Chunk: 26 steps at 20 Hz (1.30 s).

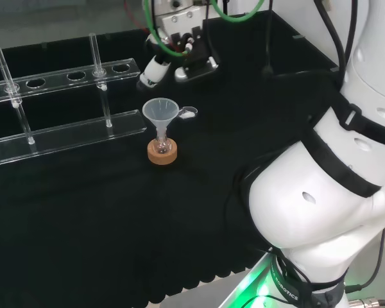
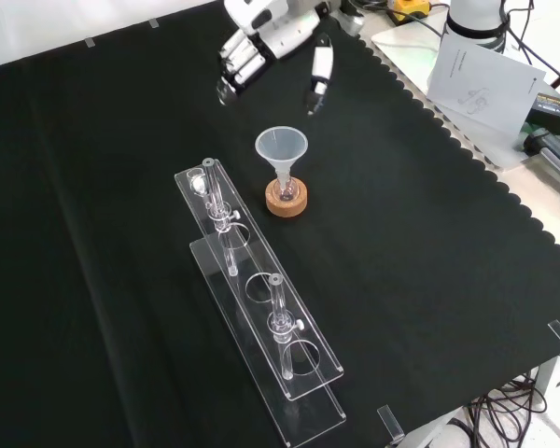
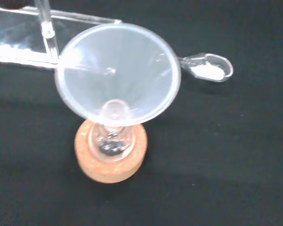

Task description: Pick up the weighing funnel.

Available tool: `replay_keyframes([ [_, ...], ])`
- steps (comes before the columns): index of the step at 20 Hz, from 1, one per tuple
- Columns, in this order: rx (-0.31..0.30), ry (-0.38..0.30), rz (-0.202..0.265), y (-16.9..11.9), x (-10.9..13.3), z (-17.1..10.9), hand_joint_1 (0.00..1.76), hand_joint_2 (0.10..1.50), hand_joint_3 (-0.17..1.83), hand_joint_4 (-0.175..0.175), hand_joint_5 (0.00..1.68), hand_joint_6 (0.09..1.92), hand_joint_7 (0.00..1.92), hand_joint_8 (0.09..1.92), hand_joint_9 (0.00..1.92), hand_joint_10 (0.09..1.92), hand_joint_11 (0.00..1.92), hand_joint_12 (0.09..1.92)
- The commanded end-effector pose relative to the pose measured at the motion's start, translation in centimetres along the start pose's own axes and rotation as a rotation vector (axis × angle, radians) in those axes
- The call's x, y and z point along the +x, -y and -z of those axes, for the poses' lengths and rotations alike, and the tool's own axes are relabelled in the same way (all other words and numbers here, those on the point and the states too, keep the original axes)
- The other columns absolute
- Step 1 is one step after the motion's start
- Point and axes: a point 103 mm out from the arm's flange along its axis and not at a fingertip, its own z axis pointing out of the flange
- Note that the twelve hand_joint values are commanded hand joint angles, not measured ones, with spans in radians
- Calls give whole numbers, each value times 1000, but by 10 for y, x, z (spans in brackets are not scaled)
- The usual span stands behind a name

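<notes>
Hovering over the counter (image 2: 93, 187) with the hand (image 2: 273, 39) open, fingers relaxed and spread, holding nothing. Looking for the weighing funnel (image 3: 206, 69): lies flat on the cloth just beside the funnel (image 3: 118, 75), on its right in the head view, stem end nearest the funnel, a little white powder in the scoop. Appears to be the approach step, with the grasp not yet made.

To do it well: come down on the side away from the funnel, so as not to knock the cone or tip the flask (image 3: 112, 141) off its cork ring (image 3: 111, 167). Pinch across the scoop's walls or the stem, low to the cloth; expect smooth clear ware to slip. Keep the scoop level on lifting, or risk spilling the powder. Mind the rack (image 2: 261, 308) too, though well apart from the target.

As for writing: none seen on the glassware; a printed sheet (image 2: 481, 70) off the cloth at the front view's right, too small to make out; lettering on the arm's base in the head view, left unread.
</notes>
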Motion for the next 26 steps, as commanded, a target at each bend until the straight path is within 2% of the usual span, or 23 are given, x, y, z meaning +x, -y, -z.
replay_keyframes([
  [1,-20,-51,-36,-8,-58,4,637,775,233,-48,308,87,12,639,302,728,217,1441],
  [5,-45,-43,-49,-18,-75,2,658,773,240,-48,321,87,23,652,323,721,233,1432],
  [13,0,-16,-98,-55,-107,-21,828,737,351,-37,393,87,166,676,464,646,327,1383],
  [21,27,0,-96,-97,-118,-62,852,681,464,-36,492,87,246,673,548,609,375,1353],
  [24,38,14,-84,-111,-110,-76,859,668,486,-37,508,87,262,671,565,598,392,1344],
  [26,53,-2,-71,-119,-106,-84,857,662,494,-37,507,87,267,671,570,596,397,1341],
])
